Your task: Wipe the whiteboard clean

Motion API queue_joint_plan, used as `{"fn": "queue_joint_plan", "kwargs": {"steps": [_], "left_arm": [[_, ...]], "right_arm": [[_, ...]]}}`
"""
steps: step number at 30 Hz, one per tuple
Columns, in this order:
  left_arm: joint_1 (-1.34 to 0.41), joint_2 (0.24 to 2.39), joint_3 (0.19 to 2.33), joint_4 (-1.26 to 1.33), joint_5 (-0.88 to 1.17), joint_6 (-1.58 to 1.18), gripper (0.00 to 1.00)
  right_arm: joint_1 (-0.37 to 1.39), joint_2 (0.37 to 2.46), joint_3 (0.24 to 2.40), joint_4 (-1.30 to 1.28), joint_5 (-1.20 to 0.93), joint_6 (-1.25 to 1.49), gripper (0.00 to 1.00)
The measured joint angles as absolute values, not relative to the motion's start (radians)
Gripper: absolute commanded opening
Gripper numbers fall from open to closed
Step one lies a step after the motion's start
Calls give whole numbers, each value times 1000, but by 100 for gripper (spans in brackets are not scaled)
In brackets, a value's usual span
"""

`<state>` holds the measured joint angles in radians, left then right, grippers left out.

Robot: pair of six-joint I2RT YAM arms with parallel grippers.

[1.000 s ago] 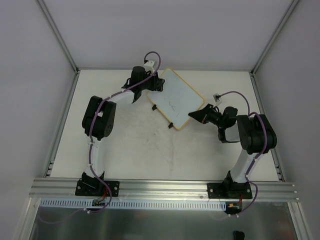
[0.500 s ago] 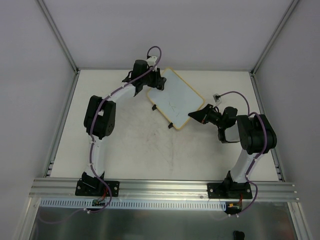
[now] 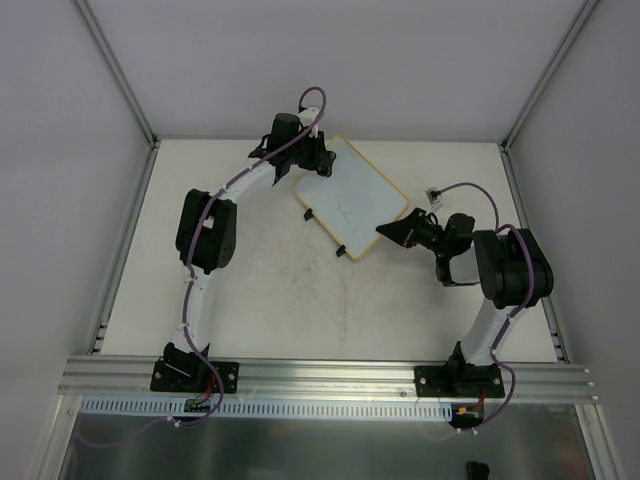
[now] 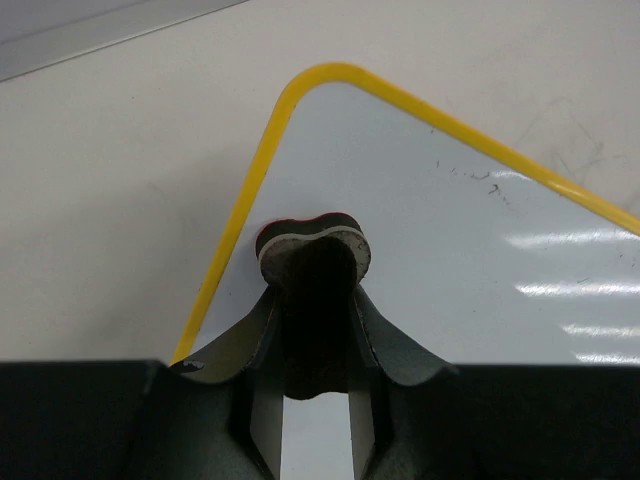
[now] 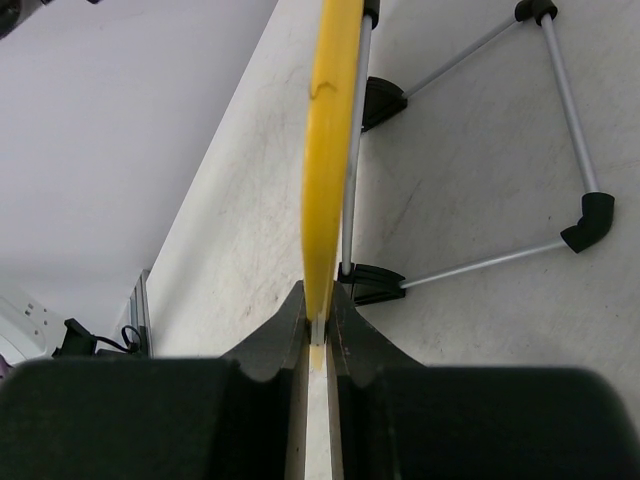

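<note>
At the far middle of the bench [image 3: 270, 290], the whiteboard [image 3: 355, 200] lies turned at an angle, with one rounded corner pointing toward the back wall and two small black feet [image 3: 341, 252] along its near-left edge. It sits between the two arms, and both reach it.

The left gripper [image 3: 312, 160] is over the board's far-left corner. In the left wrist view its jaws are pinched on a small eraser pad [image 4: 313, 248], which has a dark felt face, a pale middle layer and a red backing. The pad is set on the white surface just inside the yellow rim [image 4: 255, 170] at the rounded corner and appears to touch the board.

The right gripper [image 3: 383, 230] is at the opposite, near-right edge. In the right wrist view its jaws are pressed together on the yellow rim, which shows edge-on and runs straight up from between the fingers. Beside the rim on that side are thin silver rods [image 5: 570, 110] ending in black feet, which rest on the bench under the board.

There are faint dark strokes near the middle of the board [image 3: 345, 212]. The left wrist view shows a few specks and thin scratches of ink [image 4: 490, 185]. None of it is clear enough to read.
</note>
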<state>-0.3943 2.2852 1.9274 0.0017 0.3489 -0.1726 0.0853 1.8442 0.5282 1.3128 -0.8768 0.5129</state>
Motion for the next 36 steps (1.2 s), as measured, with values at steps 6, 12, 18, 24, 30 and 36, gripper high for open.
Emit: {"fn": "queue_joint_plan", "kwargs": {"steps": [6, 12, 18, 24, 30, 36], "left_arm": [[-392, 2238, 1799, 54, 352, -194, 0], [-405, 2155, 1615, 86, 332, -203, 0], [-428, 2086, 1448, 173, 308, -221, 0], [-454, 2056, 1368, 243, 275, -224, 0], [-476, 2048, 1346, 275, 240, -225, 0], [-525, 2032, 1333, 281, 200, -224, 0]], "right_arm": [[87, 1842, 528, 1312, -878, 517, 0], [87, 1842, 527, 1312, -877, 516, 0], [87, 1842, 527, 1312, -877, 514, 0], [87, 1842, 527, 1312, -877, 511, 0], [87, 1842, 526, 1312, -876, 508, 0], [87, 1842, 526, 1312, -876, 507, 0]]}}
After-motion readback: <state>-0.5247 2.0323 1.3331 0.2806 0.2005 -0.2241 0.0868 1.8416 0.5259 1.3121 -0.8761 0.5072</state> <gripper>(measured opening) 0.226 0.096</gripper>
